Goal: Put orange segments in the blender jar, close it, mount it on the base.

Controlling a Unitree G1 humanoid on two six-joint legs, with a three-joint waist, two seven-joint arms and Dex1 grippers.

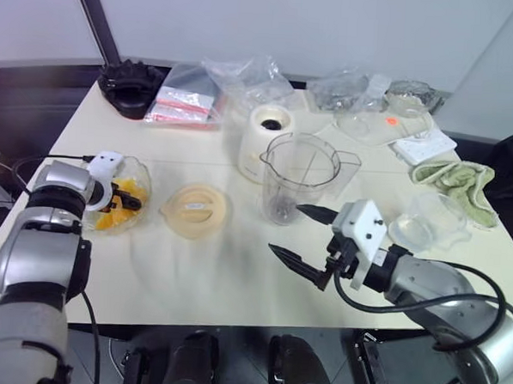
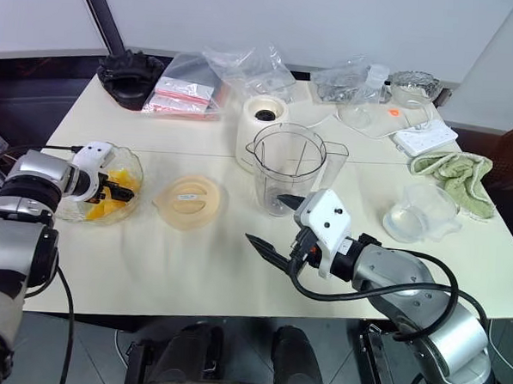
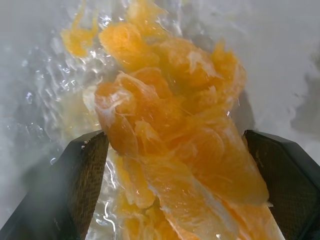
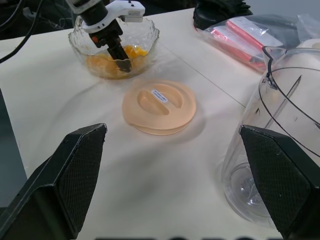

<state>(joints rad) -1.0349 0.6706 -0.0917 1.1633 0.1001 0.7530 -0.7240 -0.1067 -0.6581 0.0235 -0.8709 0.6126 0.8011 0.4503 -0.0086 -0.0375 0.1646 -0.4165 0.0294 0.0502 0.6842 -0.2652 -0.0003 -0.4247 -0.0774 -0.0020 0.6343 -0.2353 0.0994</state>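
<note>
Left end effector (image 2: 119, 187) among orange segments (image 3: 170, 145)

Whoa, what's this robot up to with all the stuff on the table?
It's making a start on blending oranges. Its left gripper is down in a glass bowl, fingers open around the orange segments. The right gripper hangs open and empty beside the blender jar, which stands empty in front of the base. The pale orange lid lies on the table.
</note>
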